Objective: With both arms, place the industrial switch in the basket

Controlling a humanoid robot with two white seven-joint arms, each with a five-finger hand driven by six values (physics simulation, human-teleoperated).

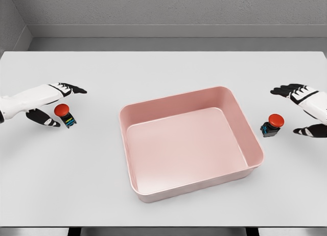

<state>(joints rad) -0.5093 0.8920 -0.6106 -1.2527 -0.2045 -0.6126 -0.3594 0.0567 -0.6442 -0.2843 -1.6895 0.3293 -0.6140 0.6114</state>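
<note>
1. Head view, the only one. A pink basket (191,144) sat mid-table on the white table (163,67), skewed slightly, open side up, nothing inside it.

2. Two industrial switches were present, though the task names one. The left switch (65,115), red mushroom button on a dark body, stood well left of the basket. The right switch (272,125), of the same kind, stood just beside the basket's right wall, apart from it.

3. The left hand (51,105) entered from the left edge with fingers extended over the switch and the thumb lower, in front. The switch sat in the gap between them. The hand was spread and held nothing; whether a fingertip touched the button could not be told at this resolution.

4. The right hand (301,111) entered from the right edge, likewise spread, fingers above and thumb below, just right of its switch and clear of it. Nothing was gripped.

5. Judgement: each hand was posed as an open pinch facing its own switch, likely so both could close and lift together. The task stood at the pre-grasp stage; neither switch was in the basket yet.

6. Risk, as a guess: the rounded buttons might slip from a shallow pinch.
</note>
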